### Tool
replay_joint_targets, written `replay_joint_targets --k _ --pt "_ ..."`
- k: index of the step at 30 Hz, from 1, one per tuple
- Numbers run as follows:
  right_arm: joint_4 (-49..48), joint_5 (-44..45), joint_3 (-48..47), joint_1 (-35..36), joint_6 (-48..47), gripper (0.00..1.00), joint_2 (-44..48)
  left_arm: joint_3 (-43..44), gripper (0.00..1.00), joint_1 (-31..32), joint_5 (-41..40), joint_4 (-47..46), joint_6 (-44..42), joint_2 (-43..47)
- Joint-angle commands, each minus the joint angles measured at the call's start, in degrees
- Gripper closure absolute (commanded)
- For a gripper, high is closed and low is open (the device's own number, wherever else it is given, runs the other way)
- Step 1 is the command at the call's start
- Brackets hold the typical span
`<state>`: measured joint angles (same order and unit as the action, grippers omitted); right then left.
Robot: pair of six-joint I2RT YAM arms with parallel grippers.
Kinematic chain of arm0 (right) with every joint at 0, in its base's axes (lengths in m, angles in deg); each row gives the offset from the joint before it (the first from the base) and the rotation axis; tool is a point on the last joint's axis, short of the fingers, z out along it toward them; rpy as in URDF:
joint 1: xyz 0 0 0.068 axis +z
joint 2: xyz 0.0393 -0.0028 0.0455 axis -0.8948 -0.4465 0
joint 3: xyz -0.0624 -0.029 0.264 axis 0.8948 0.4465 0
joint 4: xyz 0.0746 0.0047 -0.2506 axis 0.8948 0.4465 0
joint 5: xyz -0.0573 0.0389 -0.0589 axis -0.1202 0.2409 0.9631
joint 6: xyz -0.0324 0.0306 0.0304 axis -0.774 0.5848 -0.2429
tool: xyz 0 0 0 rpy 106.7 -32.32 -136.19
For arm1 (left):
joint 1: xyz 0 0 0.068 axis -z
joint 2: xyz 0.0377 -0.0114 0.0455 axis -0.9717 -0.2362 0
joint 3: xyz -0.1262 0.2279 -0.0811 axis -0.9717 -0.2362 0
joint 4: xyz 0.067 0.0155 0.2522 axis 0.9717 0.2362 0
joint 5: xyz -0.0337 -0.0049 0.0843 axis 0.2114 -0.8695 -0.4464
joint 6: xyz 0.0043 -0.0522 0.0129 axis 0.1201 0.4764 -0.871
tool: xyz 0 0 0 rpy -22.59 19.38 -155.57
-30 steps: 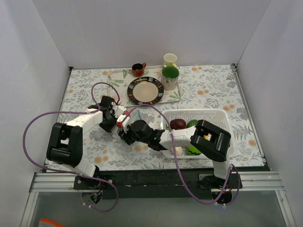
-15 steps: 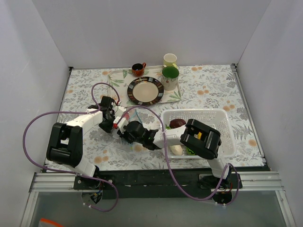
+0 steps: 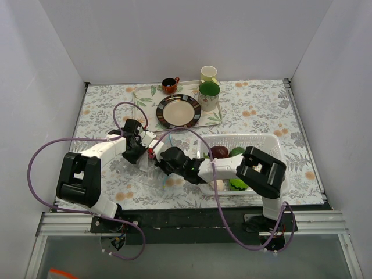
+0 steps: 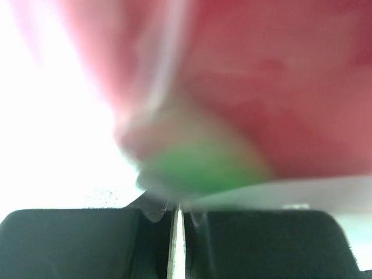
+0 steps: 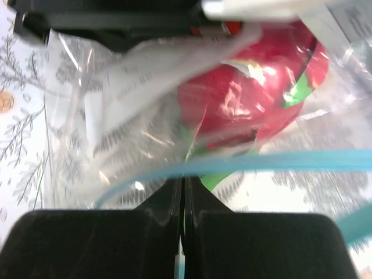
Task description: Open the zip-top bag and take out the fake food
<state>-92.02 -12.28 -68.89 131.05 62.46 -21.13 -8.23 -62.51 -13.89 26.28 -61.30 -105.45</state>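
Two grippers meet at one clear, crinkly plastic zip-top bag (image 5: 145, 125), which lies on the leaf-printed table cover (image 3: 261, 110) just left of the white perforated plastic basket (image 3: 264, 142).

Markings: a white printed patch (image 5: 125, 87) on the bag film is the only label in view. Its text is too blurred to read.

Left gripper (image 4: 176, 218): the jaws are clenched, with a thin fold of bag film pinched between the black fingers. This gripper holds the side of the bag away from the basket. Red and green colour fills its camera, out of focus, directly ahead of the fingertips.

Right gripper (image 5: 181, 192): the jaws are pressed together on the bag's mouth edge, where the light blue zip strip (image 5: 261, 160) crosses the fingertips. This gripper reaches in from the basket side.

Contents: one red toy fruit (image 5: 244, 104) with green parts sits inside the bag, just beyond the zip strip and between the two grippers.

Basket load: a dark brown piece (image 3: 219, 152), two green pieces, one at the far wall (image 3: 235, 152) and one at the near wall (image 3: 237, 185), and a white piece (image 3: 218, 185) lie inside the basket, apart from the bag.
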Motion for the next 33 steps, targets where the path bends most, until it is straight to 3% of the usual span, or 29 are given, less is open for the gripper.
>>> replay_joint_targets --k 1,11,24,30,33 --pt "1.7 -0.4 3.7 0.4 2.8 0.99 10.3 -1.3 1.0 -0.3 -1.5 -1.6 -0.5 1.2" --pt "14.5 -10.5 7.6 0.3 8.0 0.99 21.8 -0.8 1.0 -0.4 -1.2 -2.3 0.2 0.1" --pt "33.5 -18.0 4.6 -0.2 9.1 0.99 37.4 1.6 1.0 -0.4 0.3 -1.2 1.5 -1.0" --pt "29.5 -25.3 12.2 -0.9 11.1 0.99 51.3 1.7 1.0 -0.3 0.6 -1.0 1.8 -1.6" --pt "29.5 -20.2 13.9 -2.5 11.8 0.99 58.1 1.9 1.0 -0.3 0.6 -0.8 1.8 -1.6"
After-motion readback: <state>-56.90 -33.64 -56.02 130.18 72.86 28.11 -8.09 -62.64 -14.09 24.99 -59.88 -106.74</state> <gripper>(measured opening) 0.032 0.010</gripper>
